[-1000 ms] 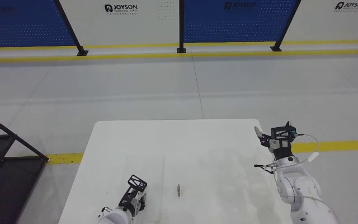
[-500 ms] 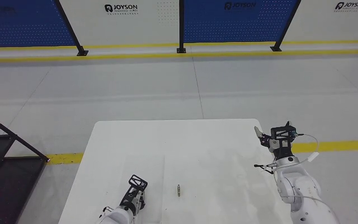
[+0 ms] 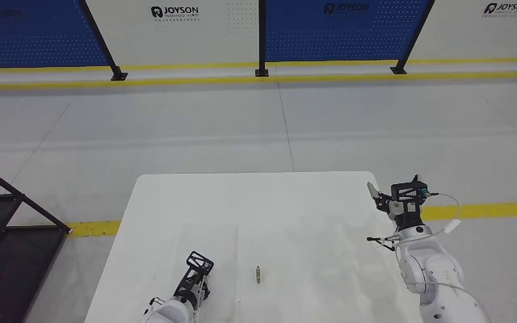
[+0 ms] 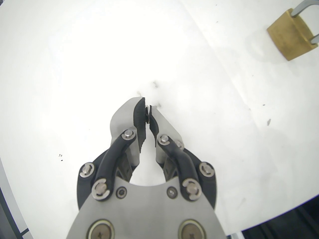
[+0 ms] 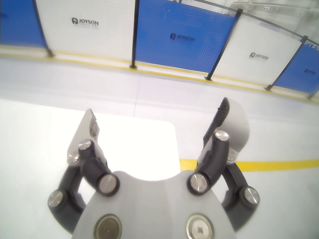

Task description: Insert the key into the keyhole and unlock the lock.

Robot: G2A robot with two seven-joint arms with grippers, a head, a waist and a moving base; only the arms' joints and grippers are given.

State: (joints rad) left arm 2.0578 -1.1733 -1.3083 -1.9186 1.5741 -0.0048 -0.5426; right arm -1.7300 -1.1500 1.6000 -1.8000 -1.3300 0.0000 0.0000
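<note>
The padlock (image 4: 290, 35) is a small block of yellow brass with squared corners and a dull, brushed face. It stands upright on the smooth white table (image 4: 99, 50), and the two legs of its polished silver steel shackle (image 4: 302, 4) enter one end of the body. The small silvery key (image 4: 147, 115) sits to the padlock's left, near it but apart. It is pinched in the left tool (image 4: 147, 103), and only its thin metal edge shows between the pads. That tool is closed almost fully, its jaws narrowed to a slit on the key, with its tips low over the table. Its fingers are flat, rounded plates of bare grey metal lined with black ribbed rubber pads (image 4: 139, 118), and they hang on curved black links fixed with round steel rivets. The right tool (image 5: 157, 111) has the same build and stands spread wide. It is well apart from the padlock, off to its right over the table's corner.
</note>
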